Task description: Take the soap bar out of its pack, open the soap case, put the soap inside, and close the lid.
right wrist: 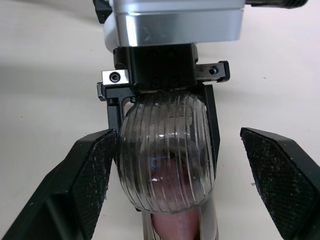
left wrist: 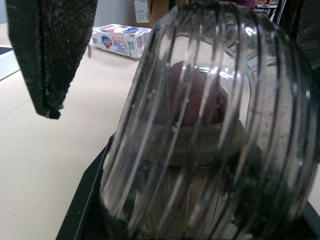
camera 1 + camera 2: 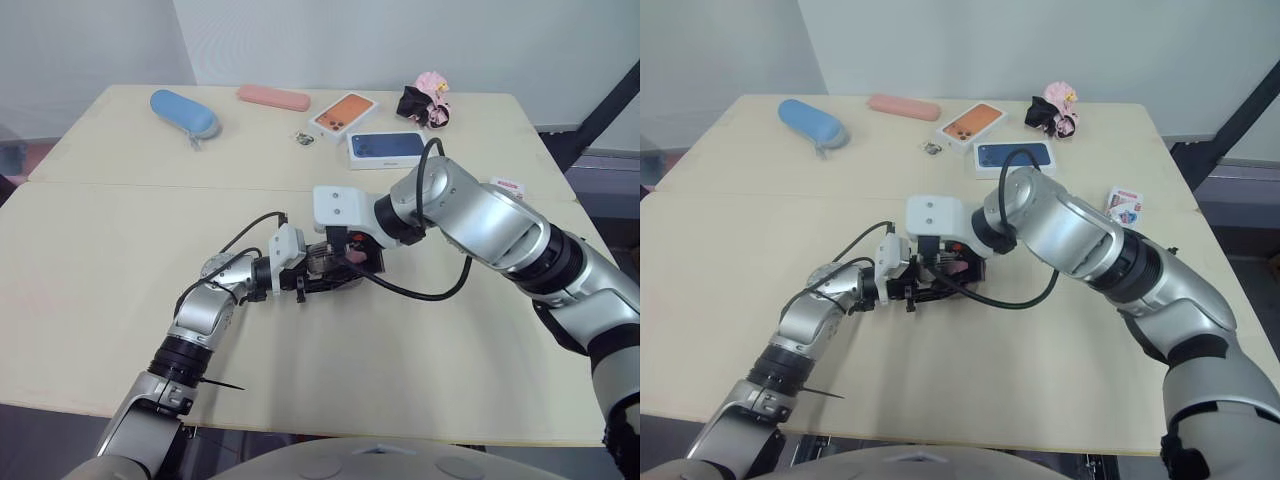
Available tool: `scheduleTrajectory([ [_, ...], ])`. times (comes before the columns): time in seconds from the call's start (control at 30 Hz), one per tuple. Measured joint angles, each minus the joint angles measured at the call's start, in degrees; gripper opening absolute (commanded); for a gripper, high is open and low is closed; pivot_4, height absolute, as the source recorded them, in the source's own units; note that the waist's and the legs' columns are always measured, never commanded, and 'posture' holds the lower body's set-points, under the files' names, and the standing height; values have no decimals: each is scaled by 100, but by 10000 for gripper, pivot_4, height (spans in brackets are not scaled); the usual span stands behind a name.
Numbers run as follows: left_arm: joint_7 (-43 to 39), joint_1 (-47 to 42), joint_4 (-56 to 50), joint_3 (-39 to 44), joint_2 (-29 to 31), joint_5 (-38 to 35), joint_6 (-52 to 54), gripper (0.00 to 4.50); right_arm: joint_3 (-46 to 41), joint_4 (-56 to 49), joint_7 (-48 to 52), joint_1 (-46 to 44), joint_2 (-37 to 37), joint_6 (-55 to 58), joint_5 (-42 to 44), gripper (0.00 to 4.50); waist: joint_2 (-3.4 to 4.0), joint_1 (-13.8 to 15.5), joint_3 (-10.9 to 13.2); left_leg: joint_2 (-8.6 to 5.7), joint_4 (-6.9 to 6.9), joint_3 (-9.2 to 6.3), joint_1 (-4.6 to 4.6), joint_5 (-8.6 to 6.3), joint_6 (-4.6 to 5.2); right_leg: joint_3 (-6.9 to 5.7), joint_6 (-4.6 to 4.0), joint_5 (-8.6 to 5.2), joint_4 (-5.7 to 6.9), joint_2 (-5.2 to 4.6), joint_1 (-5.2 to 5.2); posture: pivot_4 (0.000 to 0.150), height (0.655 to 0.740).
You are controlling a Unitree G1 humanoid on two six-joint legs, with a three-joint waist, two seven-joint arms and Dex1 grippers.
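The soap case (image 1: 165, 150) is clear and ribbed, and the pink soap bar (image 2: 195, 100) shows through its lid. It rests mid-table in the head views. My left gripper (image 3: 312, 270) is shut on the soap case, with one black finger against each side. My right gripper (image 1: 182, 187) hovers open over the case; its fingers (image 1: 90, 180) are spread wide, one right beside the case, the other well clear of it. Whether the lid is latched I cannot tell. The soap pack (image 3: 1125, 203) lies on the table to the right, behind my right arm.
Along the far side lie a blue glasses case (image 3: 185, 112), a pink pouch (image 3: 273, 97), an orange phone box (image 3: 343, 113), a blue phone box (image 3: 387, 148) and a small doll (image 3: 425, 100). A seam (image 3: 150, 186) crosses the table between them and me.
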Motion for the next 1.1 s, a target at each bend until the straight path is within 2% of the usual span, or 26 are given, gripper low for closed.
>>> scheduleTrajectory([
  [0.47, 6, 28, 0, 0, 10, 18, -24, 19296, 84, 32, 6, 0, -88, -43, -37, 42549, 0, 0, 0, 0, -6, 1, 1, 1, -1, 0, 0, 0, -3, 0, 0, 1500, 7400],
  [0.7, 78, 28, 20, 63, 31, 23, -25, 19296, 102, -35, 89, 0, -87, -53, 9, 20920, 0, 0, 0, 0, -7, 1, 1, 1, -2, 0, 0, 0, -3, 1, 0, 1500, 7400],
  [0.73, 82, 28, 20, 66, 37, 26, -25, 19296, 102, -33, 89, 0, -88, -60, 10, 19733, 0, 1, 0, 0, -7, 1, 1, 1, -2, 0, 0, 0, -3, 0, 0, 1500, 7400],
  [1.1, 61, 37, 17, 64, 41, 30, -49, 19296, 56, -26, 147, 27, -187, -260, 31, 19728, 0, 1, 0, 0, -8, 1, 1, 1, -2, -1, 0, 0, -3, 1, 0, 1500, 7400],
])
